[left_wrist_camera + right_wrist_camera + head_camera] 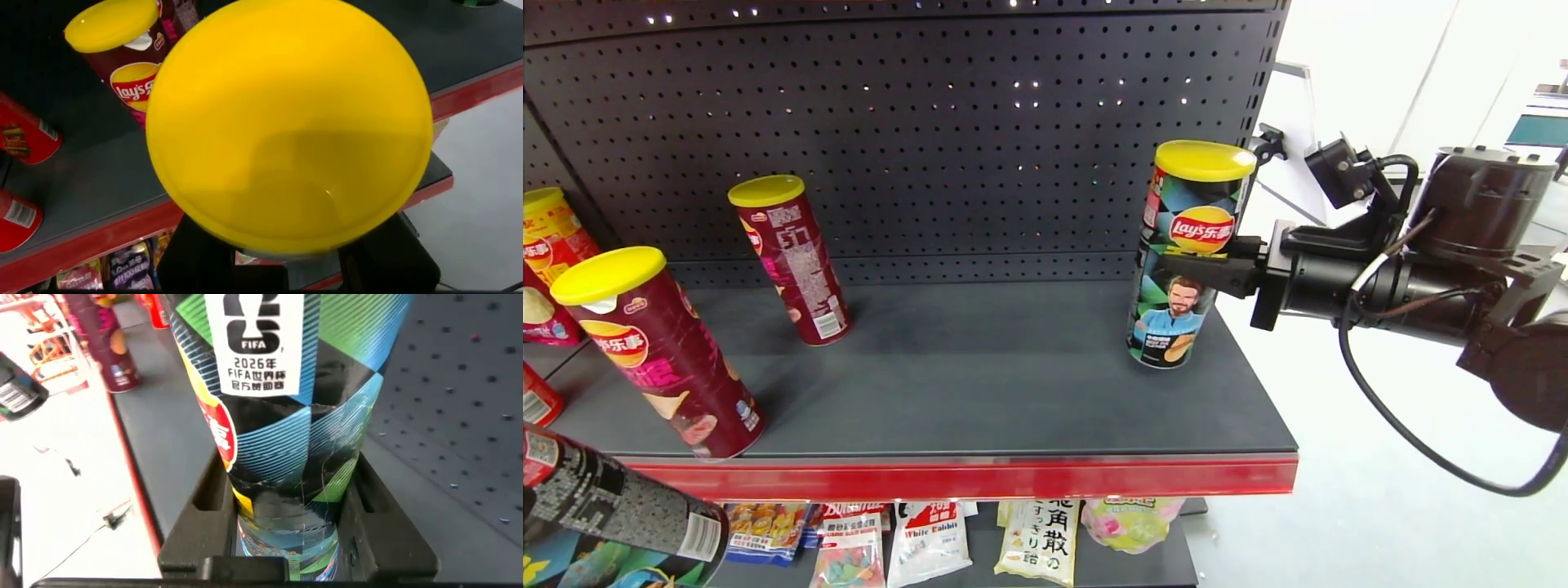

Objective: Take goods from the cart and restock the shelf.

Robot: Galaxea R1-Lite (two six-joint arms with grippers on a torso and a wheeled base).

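My right gripper (1180,271) (290,514) is clamped on the green-and-black chip can (1176,331) (278,416). Its fingers (204,514) press the can's sides at mid-height. The can is held in the air above the dark shelf board (980,367), close to the board's right edge and about midway between the front lip and the pegboard back (931,122). Its yellow lid is on, so I cannot tell what is inside.

My left gripper (286,265) is closed around a second dark can (613,502) (290,122). That can is tilted and sits in front of the red front lip (980,478) and below it, off the board's front-left corner. Its yellow lid faces the left wrist camera.

Two maroon cans with yellow lids are already on the board. One (792,261) is near the back, left of centre. The other (658,351) (122,57) is at the front-left corner, just behind the lip. Both are well apart from the green-and-black can.

More red cans (547,237) (24,135) sit past the board's left edge, and snack bags (931,539) line the level below.
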